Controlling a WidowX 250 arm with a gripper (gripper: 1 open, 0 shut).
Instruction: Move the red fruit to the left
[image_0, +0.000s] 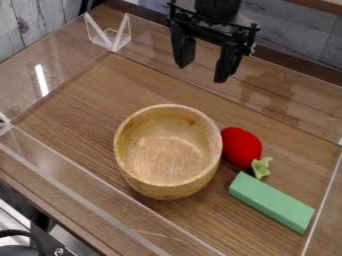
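Step in hand: reaching for the small matte red toy strawberry with the pale green leafy cap; nothing grasped yet.
My end effector: black, hanging above the far side of the wooden table, fingers spread apart and empty.
Target position: the strawberry lies on the table just right of the round light wooden bowl, touching it or nearly so (too close to call), with its cap pointing toward the flat green rectangular block.
Approach: I'd come toward the camera and a little right, then straight down over the red body.
Grip: fingers should straddle the fruit where there is room; the bowl's wall crowds one side, the block sits near the cap.
Carry: lift high enough to clear the bowl's rim before heading left (dragging would shove the bowl).
Risk: that rounded skin may squirt out of a shallow pinch.
Count: one strawberry, one bowl, one green block, one end effector.
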